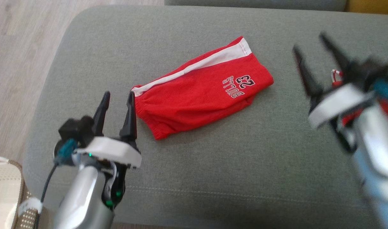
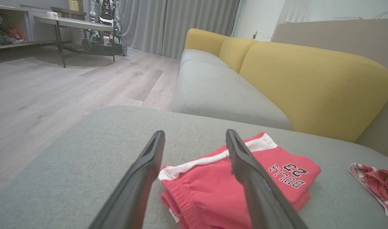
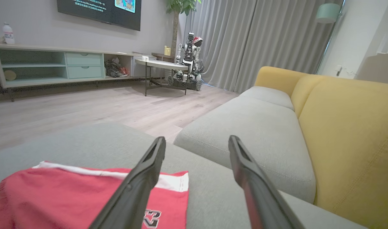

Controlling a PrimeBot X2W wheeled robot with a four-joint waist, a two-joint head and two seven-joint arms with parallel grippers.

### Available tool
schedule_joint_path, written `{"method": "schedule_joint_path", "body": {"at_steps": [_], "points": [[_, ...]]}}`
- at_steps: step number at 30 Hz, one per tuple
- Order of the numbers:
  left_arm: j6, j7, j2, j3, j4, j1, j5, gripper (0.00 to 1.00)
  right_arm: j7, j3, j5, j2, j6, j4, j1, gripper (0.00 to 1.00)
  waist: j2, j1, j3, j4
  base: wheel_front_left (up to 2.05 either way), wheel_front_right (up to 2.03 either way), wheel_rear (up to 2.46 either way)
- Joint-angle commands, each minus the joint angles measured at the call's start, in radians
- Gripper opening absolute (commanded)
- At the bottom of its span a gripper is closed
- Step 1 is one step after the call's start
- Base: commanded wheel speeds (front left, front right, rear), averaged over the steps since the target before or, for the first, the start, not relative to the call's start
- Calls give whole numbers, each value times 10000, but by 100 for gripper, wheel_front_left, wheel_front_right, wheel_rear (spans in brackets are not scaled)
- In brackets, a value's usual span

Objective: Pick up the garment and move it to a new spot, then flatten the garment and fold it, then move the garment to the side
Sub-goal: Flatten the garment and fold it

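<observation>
The red shorts [image 1: 200, 92] lay folded at the centre of the frame on the grey cushion [image 1: 213, 165]. The left gripper [image 1: 119, 94], spread and empty, sat at lower left, one finger just beside the waistband end. The right gripper [image 1: 309, 42], also spread, hovered at right, apart from the shorts.

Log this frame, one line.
shorts: folded, flat on grey cushion | left gripper: open, empty, beside waistband | right gripper: open, empty, apart from shorts
</observation>
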Motion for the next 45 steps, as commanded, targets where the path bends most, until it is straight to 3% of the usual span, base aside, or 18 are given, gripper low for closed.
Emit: {"method": "schedule_joint_path", "body": {"at_steps": [1, 9, 21, 25, 30, 34, 39, 45], "points": [[-61, -122, 134, 456, -415, -124, 141, 100, -87, -165, -349, 244, -4, -598, 337, 100, -1, 0, -51, -41, 0, 0, 0], [-262, -122, -52, 905, -731, 902, 706, 100, -88, -1321, -1991, 1411, -4, -2127, 2715, 100, -1, 0, -270, -146, 0, 0, 0], [-501, -122, -441, 1070, -705, 1930, 1361, 100, 98, -1613, -2178, 1932, -4, -1433, 3713, 100, -1, 0, -311, 8, 0, 0, 0], [-523, -122, -468, 1114, -717, 1822, 1376, 100, 347, -1774, -1553, 2097, -4, -1286, 3579, 100, -1, 0, -174, 193, 0, 0, 0], [-535, -122, -489, 1048, -503, 1695, 1175, 100, 976, -1839, 158, 2218, -4, -840, 3229, 100, -1, 0, 91, 655, 0, 0, 0], [-302, -122, -492, 981, -385, 1556, 809, 100, 1533, -2163, 1619, 2327, -4, -424, 2867, 100, -1, 0, 307, 1108, 0, 0, 0], [-209, -122, -494, 757, -207, 1458, 646, 100, 2439, -2984, 3339, 2537, -4, 227, 2290, 100, -1, 0, 583, 1629, 0, 0, 0], [-150, -122, -494, 540, -74, 1425, 357, 100, 3406, -4172, 4589, 2717, -4, 1354, 1461, 100, -1, 0, 719, 2056, 0, 0, 0]]}}
